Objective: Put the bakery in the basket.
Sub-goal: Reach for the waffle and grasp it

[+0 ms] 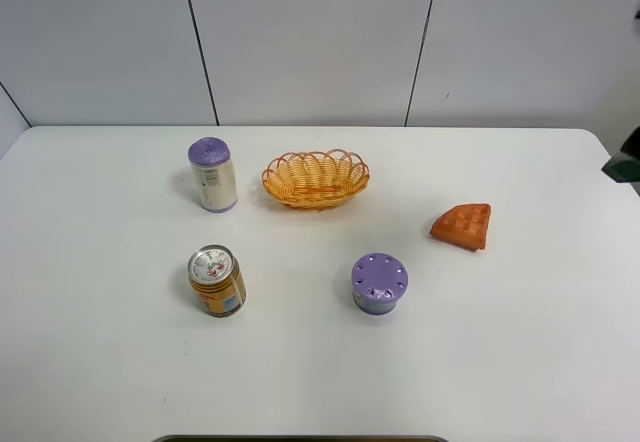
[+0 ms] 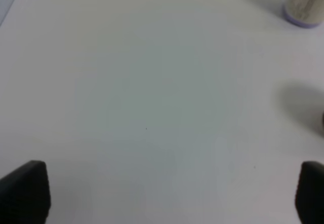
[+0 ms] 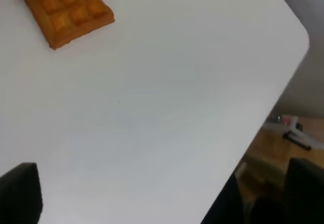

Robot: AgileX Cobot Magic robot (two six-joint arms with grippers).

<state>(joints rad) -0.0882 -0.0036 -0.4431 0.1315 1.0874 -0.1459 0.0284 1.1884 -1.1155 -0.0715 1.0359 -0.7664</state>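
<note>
1. The waffle piece [image 1: 463, 226] lies flat on the white surface [image 1: 520, 362], to the right of the basket [image 1: 315, 179] and well apart from it. The basket holds nothing, so the step in hand appears to be the reach and grasp
2. The right arm seems the natural one for it, since its wrist view shows the wedge ahead of it
3. To grasp well, the right fingers [image 3: 20, 193] should straddle the wedge and close on its side edges rather than its dimpled top. They need to sit low enough to catch so thin a piece without scraping the surface
4. The carry should rise above the basket's looped rim and keep clear of the purple tub [image 1: 379, 283] near the wedge
5. The right fingers are spread wide above the surface near its corner, holding and touching nothing
6. The left fingers [image 2: 25, 191] are likewise spread wide over bare surface, empty
</note>
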